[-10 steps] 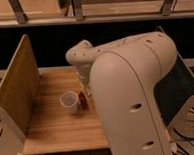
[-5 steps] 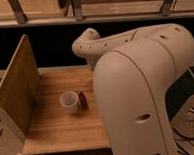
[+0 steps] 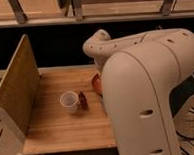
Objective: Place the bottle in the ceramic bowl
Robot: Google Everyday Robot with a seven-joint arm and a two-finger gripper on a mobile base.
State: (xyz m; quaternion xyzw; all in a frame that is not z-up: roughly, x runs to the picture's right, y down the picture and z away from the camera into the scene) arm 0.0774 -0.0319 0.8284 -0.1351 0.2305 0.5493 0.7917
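The ceramic bowl (image 3: 96, 84) is reddish-orange and stands on the wooden table (image 3: 54, 127), right of centre. Only its left edge shows past my big white arm (image 3: 141, 89). The bottle is hidden or out of view. My gripper is hidden behind the arm's own body, somewhere well above the right side of the table near the bowl. The arm's elbow joint (image 3: 97, 44) rises above the table's back edge.
A white translucent cup (image 3: 68, 101) stands mid-table with a small dark red object (image 3: 83, 99) right beside it. A tall wooden side panel (image 3: 19, 92) walls the table's left. Dark shelving runs behind. Cables (image 3: 193, 118) lie on the floor at right.
My arm has swung to the right and its elbow has shifted right. The bowl's left edge now shows. The cup and the dark red object have not moved.
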